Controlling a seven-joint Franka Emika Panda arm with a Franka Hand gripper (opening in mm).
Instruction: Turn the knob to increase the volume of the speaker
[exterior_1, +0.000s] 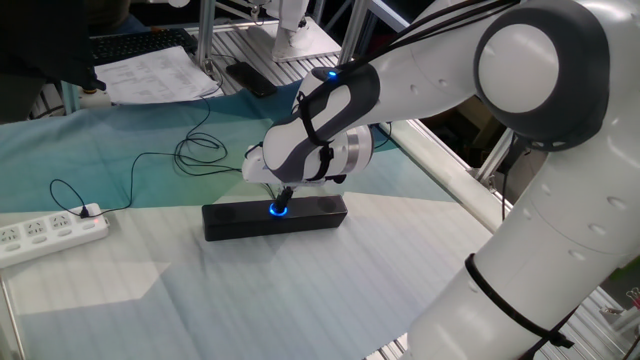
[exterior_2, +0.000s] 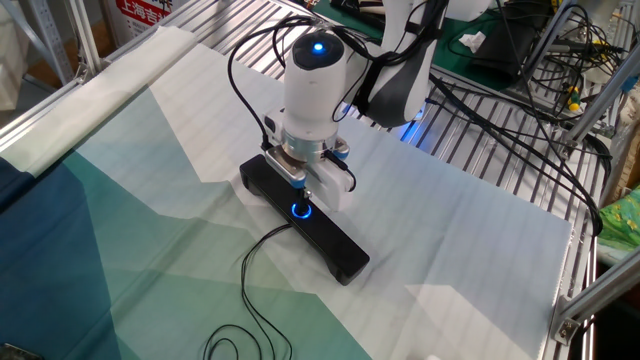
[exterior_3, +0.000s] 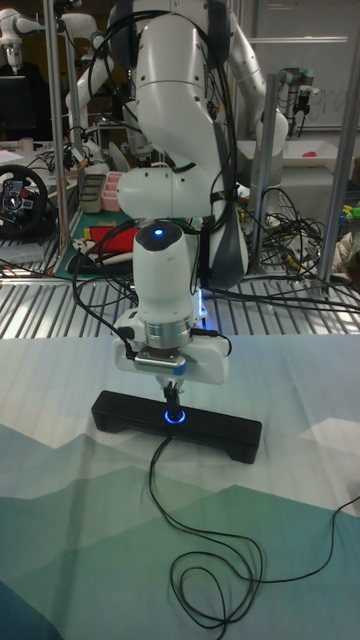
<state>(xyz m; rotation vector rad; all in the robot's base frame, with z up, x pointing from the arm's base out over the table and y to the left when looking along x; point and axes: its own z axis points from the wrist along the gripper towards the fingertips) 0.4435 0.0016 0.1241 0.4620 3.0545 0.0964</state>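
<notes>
My gripper points straight down onto the knob, the small dial ringed in blue light at the middle of the speaker. In the tall fixed view my dark fingers stand close together and come down right on the blue ring, so they look pinched on the dial, with the glow showing around their tips. In one fixed view the same meeting shows as my gripper touching the knob on top of the speaker; in the other fixed view my gripper partly covers the knob.

The speaker lies flat on the table cloth, a sheet patterned in white, pale green and teal, roughly at the middle of the table. Its thin black cable leaves the front of the bar just below the dial and trails over the cloth into loose loops. Off to one side in one fixed view a white power strip rests near the table's edge, well apart from the speaker
</notes>
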